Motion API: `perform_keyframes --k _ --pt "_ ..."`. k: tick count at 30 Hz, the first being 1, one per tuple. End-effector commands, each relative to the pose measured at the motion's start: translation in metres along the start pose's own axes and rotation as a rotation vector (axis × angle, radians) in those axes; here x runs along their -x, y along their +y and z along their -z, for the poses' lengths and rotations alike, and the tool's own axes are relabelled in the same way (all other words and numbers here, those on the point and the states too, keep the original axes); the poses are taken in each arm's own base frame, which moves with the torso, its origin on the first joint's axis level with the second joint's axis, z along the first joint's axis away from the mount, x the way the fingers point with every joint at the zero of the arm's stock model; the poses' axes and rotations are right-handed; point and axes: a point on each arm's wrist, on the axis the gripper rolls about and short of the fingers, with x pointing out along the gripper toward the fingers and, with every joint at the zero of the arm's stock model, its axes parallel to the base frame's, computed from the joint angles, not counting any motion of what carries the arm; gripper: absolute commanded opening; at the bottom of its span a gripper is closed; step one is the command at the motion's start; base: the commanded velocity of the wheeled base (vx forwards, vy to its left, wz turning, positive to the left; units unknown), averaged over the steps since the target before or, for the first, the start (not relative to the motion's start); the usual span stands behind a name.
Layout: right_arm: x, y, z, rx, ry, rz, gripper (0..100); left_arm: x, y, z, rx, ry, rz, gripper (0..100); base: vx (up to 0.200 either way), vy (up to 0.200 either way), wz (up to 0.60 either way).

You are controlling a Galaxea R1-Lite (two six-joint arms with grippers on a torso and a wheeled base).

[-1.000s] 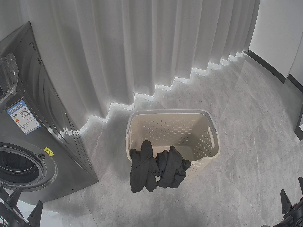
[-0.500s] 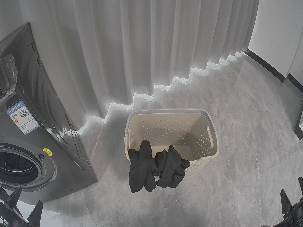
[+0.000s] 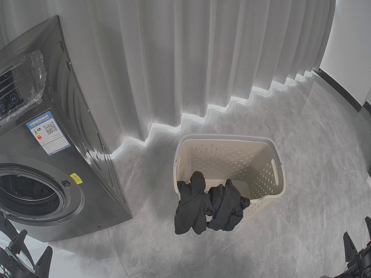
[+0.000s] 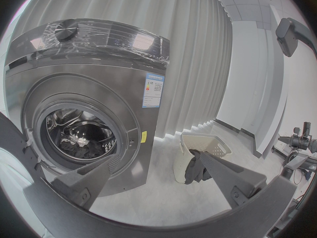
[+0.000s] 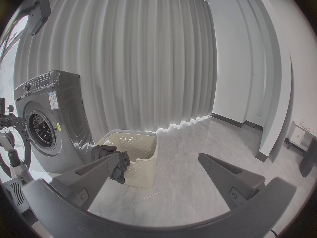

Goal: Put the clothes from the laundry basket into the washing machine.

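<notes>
Dark crumpled clothes (image 3: pixel 193 209) drape over the cream perforated laundry basket (image 3: pixel 232 138), handy for picking; left pincer (image 4: pixel 157 156) and right pincer (image 5: pixel 158 155) gape empty.

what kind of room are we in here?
Probably a home-style laundry corner, possibly a mock-up. A front-loading washing machine stands beside a laundry basket with dark clothes draped over its rim. Behind them a floor-length curtain reaches the tiled floor.

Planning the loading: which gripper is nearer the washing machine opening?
Left. The left gripper sits just before the washing machine opening; the right gripper is farther off, in front of the laundry basket.
</notes>
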Motion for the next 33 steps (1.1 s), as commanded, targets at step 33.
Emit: perform_keyframes --k 33 --pt "-0.090 0.028 -0.113 -0.216 0.357 -0.523 100 -0.001 0.000 0.004 -0.013 0.017 0.004 100 0.000 0.000 0.00"
